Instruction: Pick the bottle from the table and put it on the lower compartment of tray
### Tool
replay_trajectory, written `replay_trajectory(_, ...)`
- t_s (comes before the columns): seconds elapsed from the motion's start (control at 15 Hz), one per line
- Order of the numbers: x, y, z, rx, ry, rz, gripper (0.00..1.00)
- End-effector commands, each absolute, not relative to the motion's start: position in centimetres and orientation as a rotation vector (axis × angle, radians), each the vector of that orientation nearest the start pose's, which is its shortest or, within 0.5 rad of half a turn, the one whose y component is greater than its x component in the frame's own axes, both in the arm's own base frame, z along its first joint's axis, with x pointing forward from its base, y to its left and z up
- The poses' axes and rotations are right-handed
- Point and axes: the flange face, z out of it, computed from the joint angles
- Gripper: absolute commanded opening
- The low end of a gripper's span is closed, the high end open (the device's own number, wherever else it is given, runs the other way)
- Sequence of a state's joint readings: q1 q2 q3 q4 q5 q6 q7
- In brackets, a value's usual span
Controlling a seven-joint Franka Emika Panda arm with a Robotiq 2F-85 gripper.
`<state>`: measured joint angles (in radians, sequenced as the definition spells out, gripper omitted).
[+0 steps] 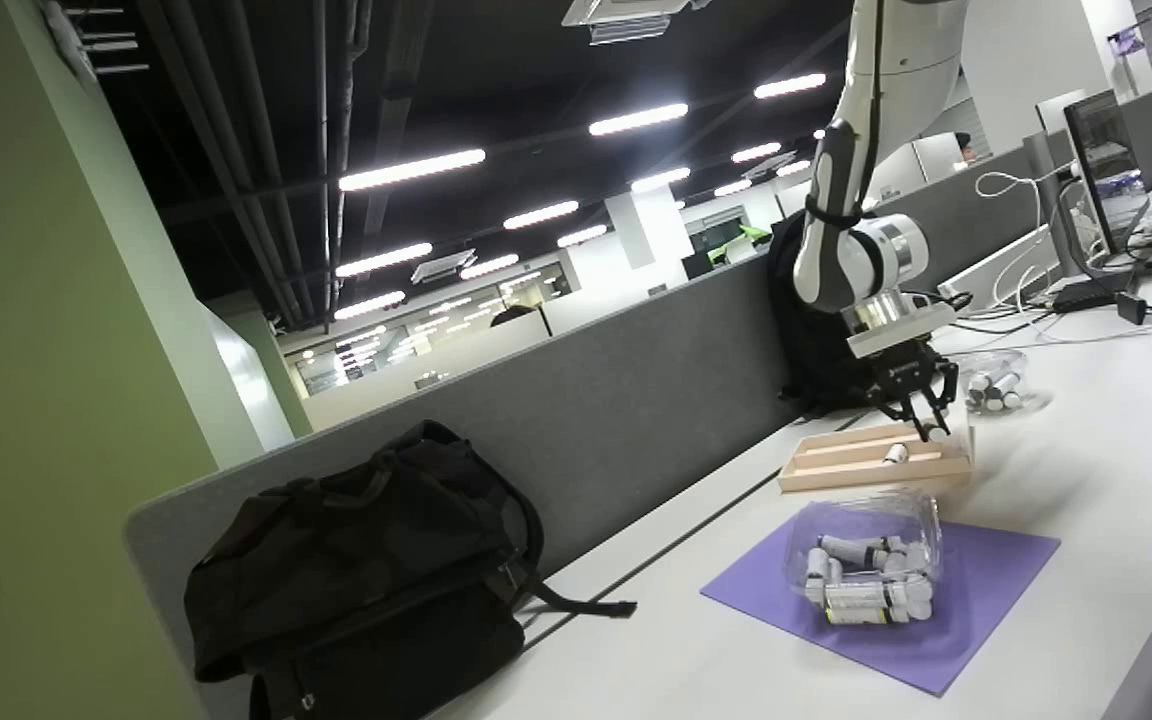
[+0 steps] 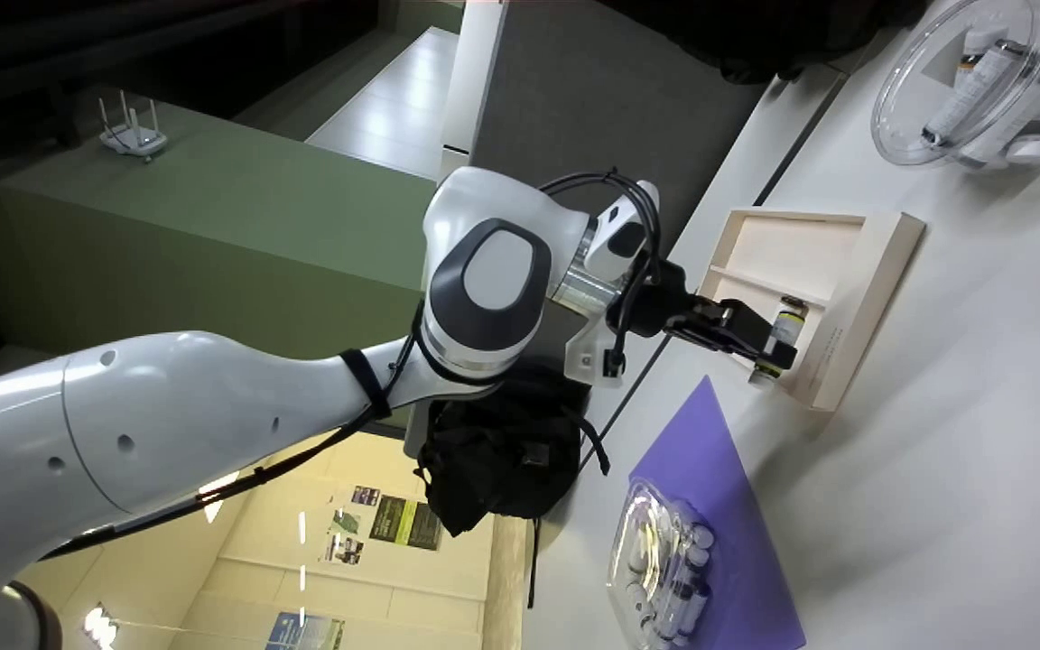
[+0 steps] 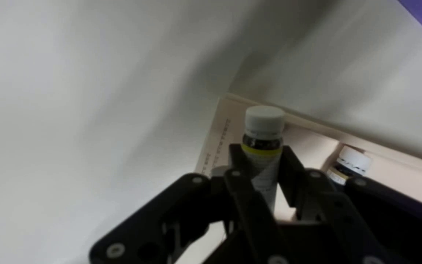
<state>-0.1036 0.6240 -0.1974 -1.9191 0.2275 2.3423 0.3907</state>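
Observation:
My gripper (image 1: 933, 428) is shut on a bottle (image 3: 264, 123) with a white cap, a yellow band and a pale label. In an exterior view the gripper (image 2: 777, 354) holds the bottle (image 2: 788, 327) tilted, above one end of the tray. The tray (image 1: 841, 478) is a low, light-tan wooden rack with long compartments. It also shows under the gripper (image 3: 263, 154) in the wrist view, with its printed side wall (image 3: 216, 150). Another white-capped bottle (image 1: 896, 454) lies inside the tray and shows right of the fingers in the wrist view (image 3: 354, 161). The table (image 1: 1086, 450) is white.
A clear container (image 1: 861, 520) of several bottles stands on a purple mat (image 1: 996, 590) near the tray. Another clear container (image 2: 980, 117) with bottles stands on the tray's far side. A grey divider panel (image 1: 636, 410), black backpack (image 1: 356, 570) and monitor with cables (image 1: 1101, 180) border the table.

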Motion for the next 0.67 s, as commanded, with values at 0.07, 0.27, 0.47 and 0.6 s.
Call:
replay_trajectory(0.07, 58.3, -17.4, 16.2, -2.724, 1.304, 0.303, 0.11)
replay_trajectory(0.27, 58.4, -17.5, 16.1, -2.667, 1.342, 0.291, 0.11)
replay_trajectory(0.47, 58.4, -18.0, 15.9, -2.629, 1.37, 0.286, 0.11)
replay_trajectory(0.6, 58.4, -18.5, 15.8, -2.607, 1.393, 0.28, 0.11)
